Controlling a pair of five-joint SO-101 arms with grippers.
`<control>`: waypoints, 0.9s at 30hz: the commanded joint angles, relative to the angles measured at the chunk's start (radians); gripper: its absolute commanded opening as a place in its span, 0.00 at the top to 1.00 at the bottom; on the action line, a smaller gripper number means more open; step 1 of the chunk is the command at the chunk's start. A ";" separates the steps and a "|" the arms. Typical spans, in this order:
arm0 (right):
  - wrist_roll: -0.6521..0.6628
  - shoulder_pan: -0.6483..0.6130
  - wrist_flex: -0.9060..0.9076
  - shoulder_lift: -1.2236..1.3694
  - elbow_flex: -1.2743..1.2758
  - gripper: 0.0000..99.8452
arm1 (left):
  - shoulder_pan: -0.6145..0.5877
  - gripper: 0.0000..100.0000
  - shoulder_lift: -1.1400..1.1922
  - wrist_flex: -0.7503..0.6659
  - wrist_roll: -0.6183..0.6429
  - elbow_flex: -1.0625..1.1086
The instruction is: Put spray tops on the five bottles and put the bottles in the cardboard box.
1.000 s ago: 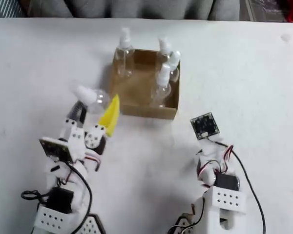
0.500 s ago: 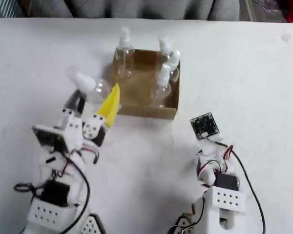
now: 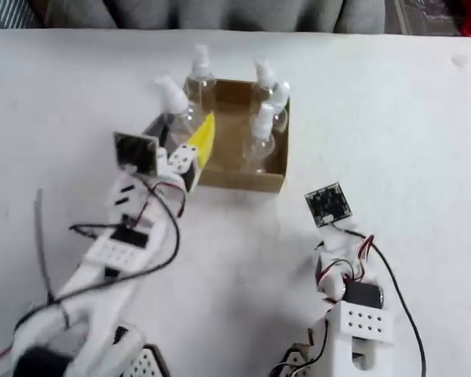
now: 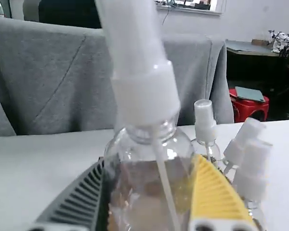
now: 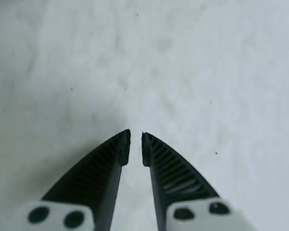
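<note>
The left arm was much the nearer to the job; its jaws [image 3: 179, 132] were closed on the last bottle [image 3: 175, 110], one grey and one yellow finger pressed flat against opposite sides of the clear body, as the left wrist view showed the grip [image 4: 149, 192] on the glassy belly of the bottle [image 4: 144, 144] just below the white spray top [image 4: 139, 82]. The bottle's long axis stood close to upright, the top leaning a little to the far left; it hung about over the left wall of the cardboard box [image 3: 243, 179], near the near-left corner, and whether its base had cleared the rim could not be told. From the jaws the free floor of the box lay to the right and slightly farther off, between the bottle in the far left corner [image 3: 199, 78] and the three bottles by the right wall [image 3: 261, 129], all four capped and upright; so the coming move probably called for a short carry to the right and a straight lowering, with the far-left neighbour the likeliest thing to be knocked.

The right arm [image 3: 353, 298] sat well apart, near and right of the box; its jaws [image 5: 136, 143] were drawn almost together, a thin slit between the tips, gripping nothing, over the bare counter [image 5: 183, 57].
</note>
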 commanded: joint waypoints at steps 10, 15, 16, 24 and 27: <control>0.009 -0.010 -0.024 -0.010 -0.006 0.98 | -0.079 0.98 0.605 -0.367 -0.012 -0.295; 0.009 -0.010 -0.024 -0.010 -0.006 0.98 | -0.074 0.98 0.700 -0.442 -0.012 -0.304; 0.009 -0.010 -0.024 -0.010 -0.006 0.98 | -0.074 0.98 0.713 -0.450 -0.012 -0.311; 0.009 -0.010 -0.024 -0.010 -0.005 0.98 | -0.084 0.98 0.816 -0.443 -0.014 -0.388; 0.009 -0.010 -0.022 -0.010 -0.005 0.98 | -0.082 0.98 0.849 -0.443 -0.083 -0.411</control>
